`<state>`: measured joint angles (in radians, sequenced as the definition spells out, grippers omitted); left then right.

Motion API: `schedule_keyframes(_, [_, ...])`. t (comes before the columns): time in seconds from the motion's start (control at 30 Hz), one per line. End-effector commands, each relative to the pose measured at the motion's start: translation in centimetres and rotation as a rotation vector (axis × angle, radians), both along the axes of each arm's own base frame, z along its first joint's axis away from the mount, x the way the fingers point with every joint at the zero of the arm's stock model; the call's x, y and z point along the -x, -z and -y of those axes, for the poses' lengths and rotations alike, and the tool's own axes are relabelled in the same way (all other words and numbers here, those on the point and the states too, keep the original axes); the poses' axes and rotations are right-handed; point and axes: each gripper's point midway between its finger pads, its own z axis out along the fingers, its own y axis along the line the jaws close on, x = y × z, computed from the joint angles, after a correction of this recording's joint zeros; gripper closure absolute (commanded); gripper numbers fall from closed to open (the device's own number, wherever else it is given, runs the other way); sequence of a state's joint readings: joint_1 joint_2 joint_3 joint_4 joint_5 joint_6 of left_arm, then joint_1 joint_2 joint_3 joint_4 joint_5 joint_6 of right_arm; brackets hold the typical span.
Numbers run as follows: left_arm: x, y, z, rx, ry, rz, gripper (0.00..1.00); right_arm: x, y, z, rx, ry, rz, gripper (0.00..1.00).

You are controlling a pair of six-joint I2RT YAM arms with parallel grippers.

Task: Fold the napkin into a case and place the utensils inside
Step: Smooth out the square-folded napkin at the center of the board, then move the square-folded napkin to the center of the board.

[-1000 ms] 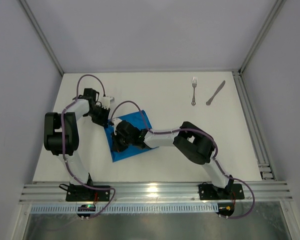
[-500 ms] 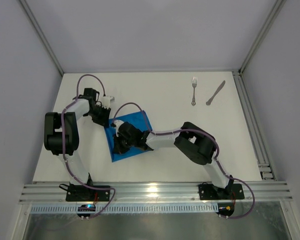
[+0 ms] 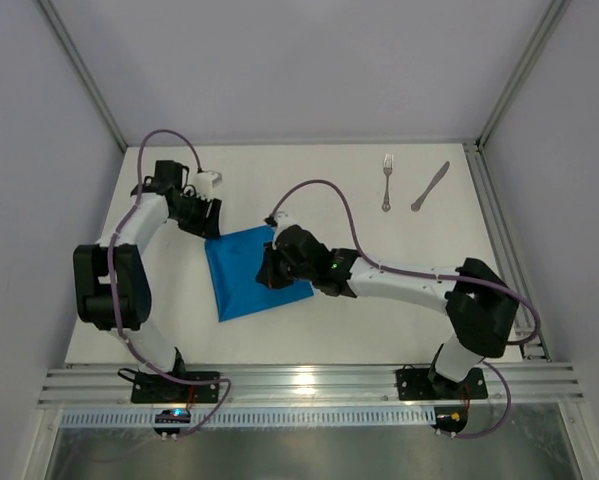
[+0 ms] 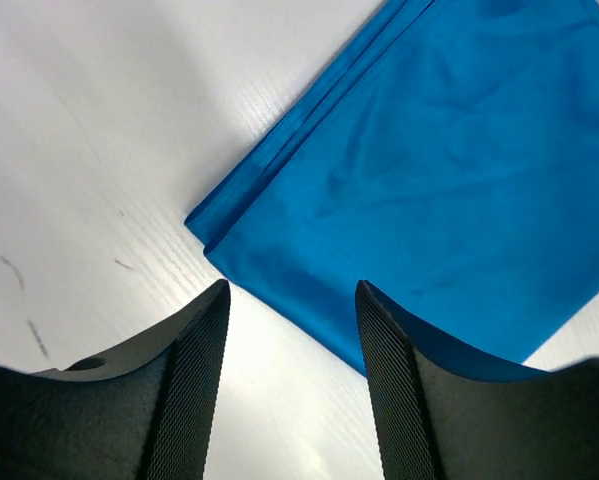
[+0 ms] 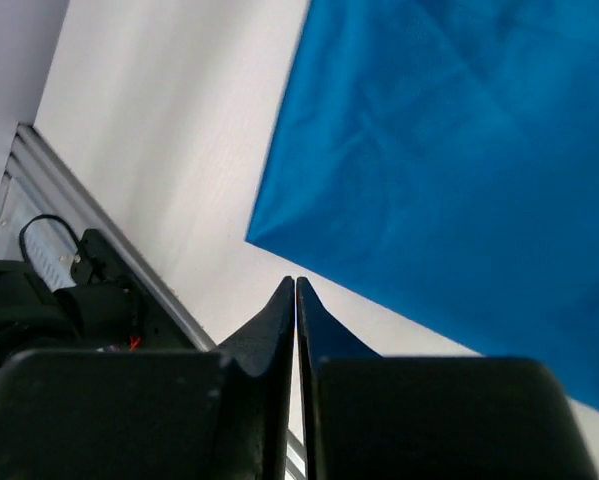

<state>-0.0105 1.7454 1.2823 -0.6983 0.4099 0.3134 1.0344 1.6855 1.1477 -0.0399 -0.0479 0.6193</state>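
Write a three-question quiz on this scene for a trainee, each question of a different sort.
1. Fill in: the left gripper, above a corner of the folded napkin, has its jaws ___.
2. True or false: the right gripper is shut with nothing between its fingers.
3. Multiple choice: the knife lies
A. on the napkin
B. beside the fork, not touching it
C. crossed over the fork

Key: 1 open; 2 true; 3 B.
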Motion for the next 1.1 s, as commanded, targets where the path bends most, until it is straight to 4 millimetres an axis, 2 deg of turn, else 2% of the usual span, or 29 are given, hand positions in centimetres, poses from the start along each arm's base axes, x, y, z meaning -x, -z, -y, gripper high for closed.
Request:
schedule_keyframes(0.0, [0.5,-4.8,0.3,0.033,-0.006,0.081,0.44,0.1,2.3,5.8,0.131,0.199,-0.061,0.94])
schedule_keyframes(0.03, [1.3,-5.1,-0.1,0.016,-0.015,0.077,0.41,0.5,3.0,7.2,0.168,0.242,-0.094,0.92])
schedule_keyframes(0.1, [2.3,-5.1,-0.4,-0.007,-0.008,0.064,0.40,-0.1,2.7,9.3,0.181,0.317,-0.086,0.84])
schedule_keyframes(0.13, [3.5,-4.8,-0.6,-0.022,-0.012,0.042,0.39,0.1,3.7,10.4,0.204,0.345,-0.102,0.79])
schedule_keyframes(0.17, [4.0,-4.8,-0.8,-0.028,-0.012,0.039,0.39,0.0,4.5,11.8,0.209,0.386,-0.129,0.70])
schedule_keyframes(0.2, [4.8,-4.6,-1.9,-0.031,-0.044,0.032,0.39,-0.1,4.9,12.3,0.205,0.404,-0.145,0.65])
schedule_keyframes(0.27, [5.9,-4.6,-2.4,-0.030,-0.059,0.024,0.38,-0.8,5.0,12.8,0.161,0.433,-0.158,0.54])
schedule_keyframes(0.3, [6.3,-4.7,-2.6,-0.032,-0.065,0.026,0.38,-1.0,6.0,13.6,0.157,0.447,-0.191,0.53])
schedule_keyframes(0.37, [7.5,-5.1,-2.7,-0.037,-0.070,0.034,0.37,-1.8,6.1,13.4,0.104,0.449,-0.207,0.51])
schedule_keyframes(0.4, [7.9,-5.1,-2.7,-0.040,-0.071,0.034,0.37,-2.0,6.9,13.7,0.109,0.448,-0.231,0.51])
schedule_keyframes(0.57, [9.8,-5.5,-3.0,-0.061,-0.092,0.050,0.35,-2.4,8.4,13.7,0.124,0.437,-0.251,0.51])
schedule_keyframes(0.6, [9.9,-5.5,-3.1,-0.067,-0.095,0.056,0.34,-2.1,9.2,13.9,0.139,0.435,-0.265,0.51])
schedule_keyframes(0.73, [9.9,-5.7,-3.3,-0.073,-0.110,0.069,0.34,-1.9,10.4,13.5,0.094,0.396,-0.313,0.52])
schedule_keyframes(0.9, [9.9,-4.9,-3.5,-0.082,-0.115,0.036,0.34,-1.9,11.6,12.5,0.088,0.364,-0.342,0.54])
schedule_keyframes(1.0, [9.9,-4.8,-3.5,-0.085,-0.113,0.037,0.34,-1.6,12.6,12.5,0.096,0.359,-0.360,0.73])
schedule_keyframes(1.03, [9.9,-4.7,-3.5,-0.082,-0.113,0.036,0.34,-1.6,12.5,12.5,0.092,0.363,-0.362,0.83])
schedule_keyframes(1.07, [9.8,-4.8,-3.5,-0.082,-0.111,0.038,0.34,-1.4,12.8,12.9,0.099,0.370,-0.367,0.87])
